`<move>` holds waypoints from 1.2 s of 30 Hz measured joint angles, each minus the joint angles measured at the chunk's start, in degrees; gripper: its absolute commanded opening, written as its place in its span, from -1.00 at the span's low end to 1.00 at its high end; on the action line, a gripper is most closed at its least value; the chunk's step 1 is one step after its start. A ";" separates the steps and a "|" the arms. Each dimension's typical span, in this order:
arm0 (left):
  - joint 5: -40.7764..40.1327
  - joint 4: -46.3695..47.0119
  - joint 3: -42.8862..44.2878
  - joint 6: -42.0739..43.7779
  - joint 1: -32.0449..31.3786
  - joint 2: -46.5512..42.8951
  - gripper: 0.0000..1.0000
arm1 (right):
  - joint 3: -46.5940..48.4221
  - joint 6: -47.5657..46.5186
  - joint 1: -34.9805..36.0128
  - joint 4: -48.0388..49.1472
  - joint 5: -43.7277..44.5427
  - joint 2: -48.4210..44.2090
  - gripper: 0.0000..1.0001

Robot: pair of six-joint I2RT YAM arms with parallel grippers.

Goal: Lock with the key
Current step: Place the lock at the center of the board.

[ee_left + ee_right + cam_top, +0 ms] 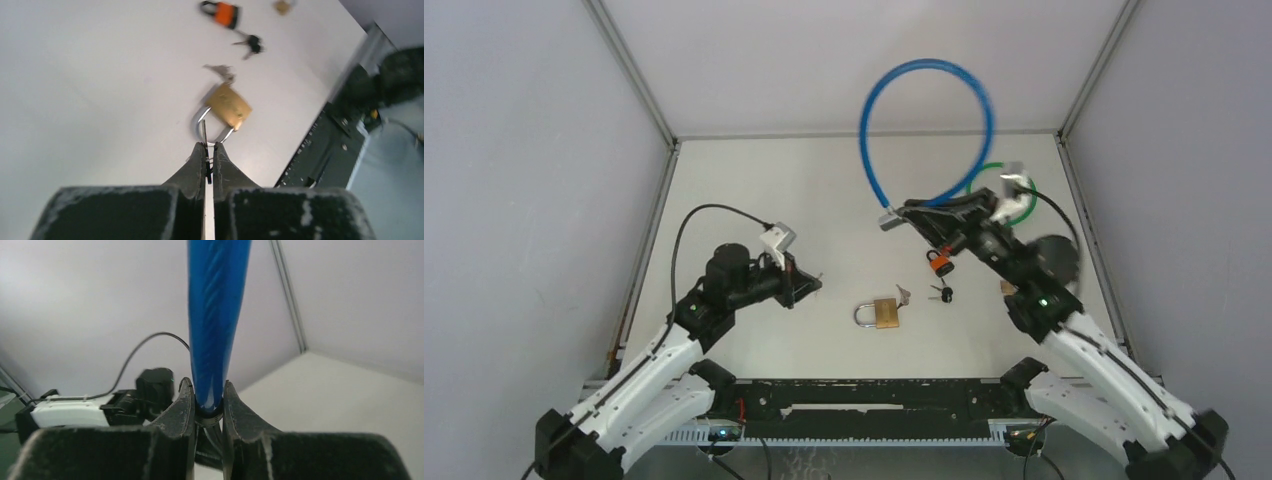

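Key (204, 135) pinched edge-on in left claw (209, 150), tips pressed together on it, thin blade poking out past the tips. Brass padlock (229, 106) flat on worktop (100, 100) just ahead of that claw, shackle end toward it, apart from it in top view. Silver keys (222, 72) at padlock's far end. Further ahead: black keys (251, 44), orange padlock (225, 14). Right claw (208, 395) up off worktop, well apart from left claw, clamped on blue cable (217, 315) near its end; cable loops up above claw. Green cable (989, 170) behind right claw.
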 measured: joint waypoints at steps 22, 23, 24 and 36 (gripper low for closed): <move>-11.80 10.25 -20.79 -32.48 16.26 -17.79 -1.00 | 2.64 24.35 -8.11 -4.09 -12.48 62.03 -0.36; -12.17 10.67 -21.20 -33.59 16.26 -17.05 -1.00 | 3.61 24.35 -8.37 -5.44 -12.57 62.23 -0.15; -12.70 10.71 -21.59 -34.69 16.26 -16.17 -1.00 | 4.59 24.26 -8.57 -6.91 -12.66 62.23 -0.02; -21.75 9.11 -24.09 -43.93 13.77 -1.49 1.00 | 9.18 12.22 -9.64 -30.82 -2.03 47.76 0.98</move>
